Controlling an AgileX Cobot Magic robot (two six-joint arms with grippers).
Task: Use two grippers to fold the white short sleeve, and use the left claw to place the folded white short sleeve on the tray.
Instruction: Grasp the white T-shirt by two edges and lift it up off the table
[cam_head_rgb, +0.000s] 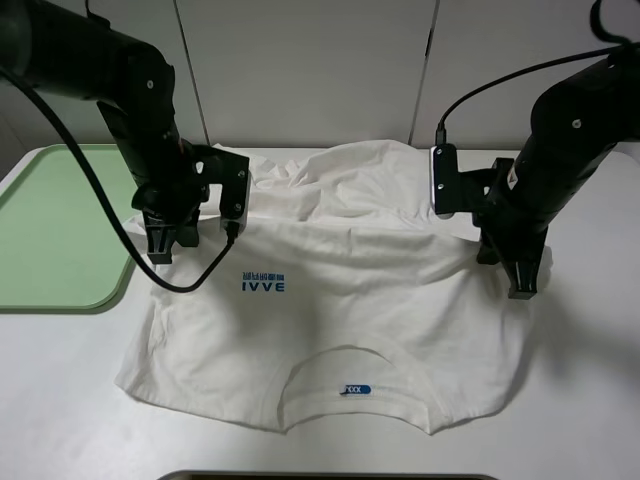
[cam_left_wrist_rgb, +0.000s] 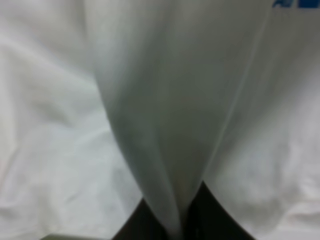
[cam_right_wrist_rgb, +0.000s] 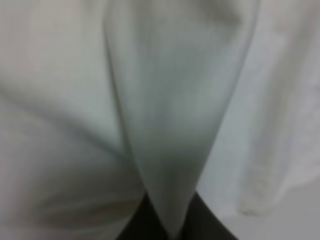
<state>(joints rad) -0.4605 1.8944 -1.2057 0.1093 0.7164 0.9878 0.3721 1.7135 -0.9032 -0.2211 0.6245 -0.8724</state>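
The white short sleeve (cam_head_rgb: 330, 310) lies spread across the middle of the white table (cam_head_rgb: 70, 400), collar at 6 o'clock, hem rumpled toward 12. At its 10 o'clock edge the left claw (cam_head_rgb: 160, 245) pinches a raised ridge of fabric between its fingers (cam_left_wrist_rgb: 132, 225). At 3 o'clock the right gripper (cam_head_rgb: 520, 280) pinches likewise. The green tray (cam_head_rgb: 50, 230) sits at the table's 9 o'clock.
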